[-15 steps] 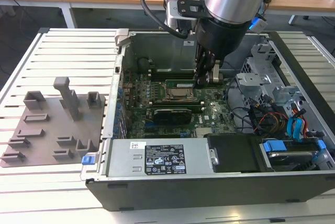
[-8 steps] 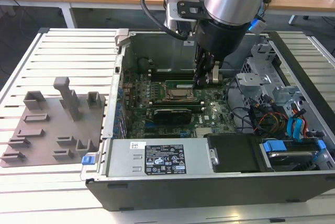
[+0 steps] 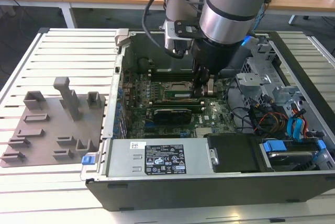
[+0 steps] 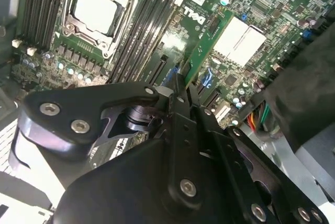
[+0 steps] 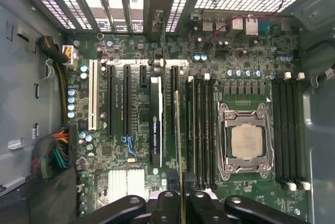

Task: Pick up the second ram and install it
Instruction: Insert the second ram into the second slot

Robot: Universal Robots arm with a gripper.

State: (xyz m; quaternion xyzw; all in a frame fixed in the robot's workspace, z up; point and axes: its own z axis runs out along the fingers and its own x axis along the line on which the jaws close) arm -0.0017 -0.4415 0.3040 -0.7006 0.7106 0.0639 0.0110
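— Slatted table (image 3: 68, 51), case (image 3: 112, 124) open-topped. Room inside?
— Tight: black card (image 5: 155, 130), CPU socket (image 5: 246, 141). Arm (image 3: 235, 4) plunges vertically; gripper (image 5: 179, 190) pinches second ram (image 4: 203, 50) edge-on, near memory slots (image 5: 200, 130).

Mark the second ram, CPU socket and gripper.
second ram (image 4: 205, 51), second wrist view, green board face.
CPU socket (image 5: 247, 143), first wrist view, centre of chip lid.
gripper (image 4: 184, 84), second wrist view, between fingertips clamping the second ram.

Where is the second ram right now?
In the first wrist view the second ram, edge-on, is held by the gripper, between the black card and the memory slots beside the CPU socket.
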